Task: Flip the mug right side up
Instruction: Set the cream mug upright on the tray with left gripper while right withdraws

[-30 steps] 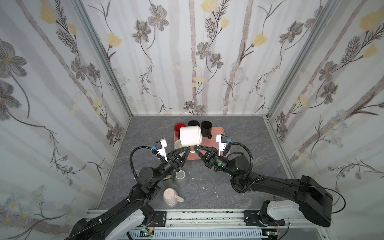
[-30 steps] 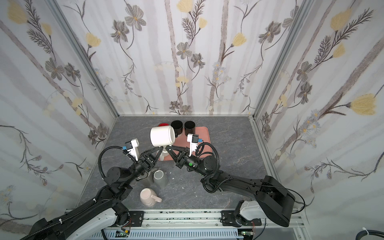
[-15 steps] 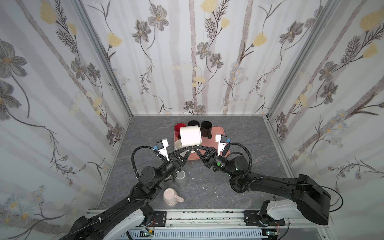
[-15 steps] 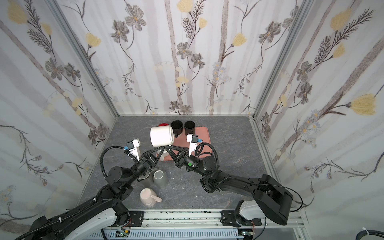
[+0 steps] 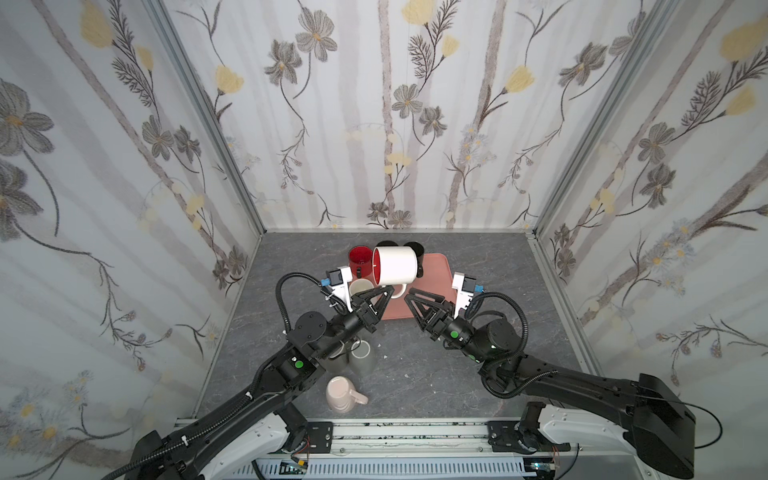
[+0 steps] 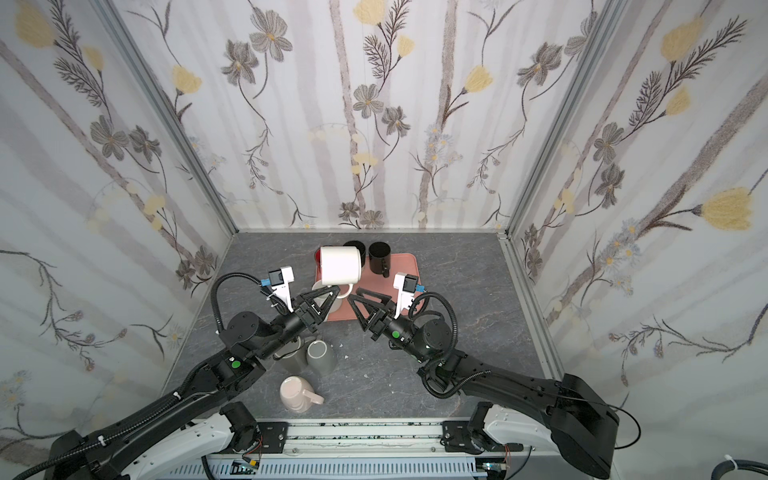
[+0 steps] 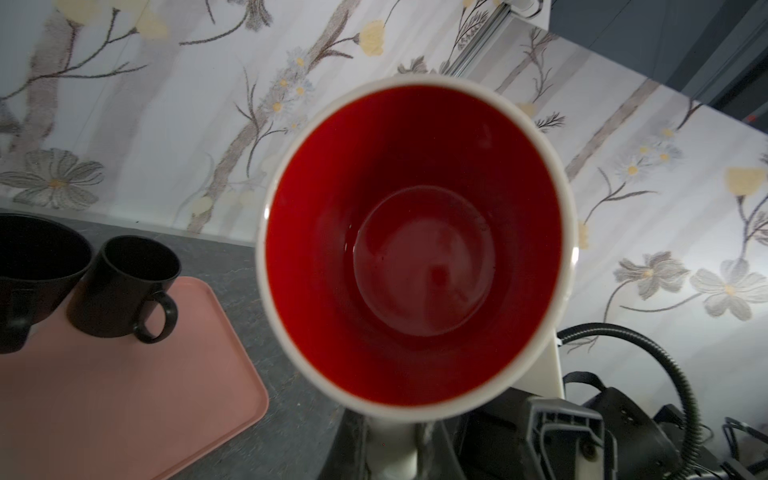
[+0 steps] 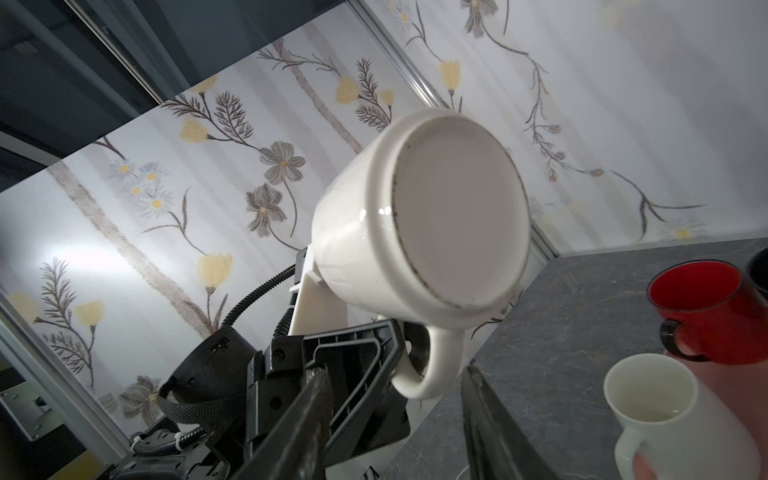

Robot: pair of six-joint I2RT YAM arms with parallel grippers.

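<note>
Grey marbled surface (image 5: 478, 257) lies under both my arms. On it sits a flat pink plastic tray (image 5: 432, 270), with two black mugs (image 6: 379, 255) standing upright along its far edge. An upright red mug with a black handle (image 5: 359, 257) stands at the tray's far left corner, and a cream-white mug (image 5: 360, 286) stands upright just in front of it.

The white ceramic mug with a red inside (image 5: 395, 266) is up in the air, clear of the surface. From above it hangs over the left part of the tray. It is tipped on its side: the mouth faces my left wrist camera, the flat base faces my right one, and the handle hangs down.

Near my left arm two grey mugs (image 5: 361, 353) stand mouth down, touching each other. A pale pink mug (image 5: 338, 392) stands mouth down by the front edge.

My left fingers (image 5: 388, 291) are clenched on the white mug's handle. My right fingers (image 5: 415, 305) are spread, gripping nothing, just beside the mug and not touching it.
</note>
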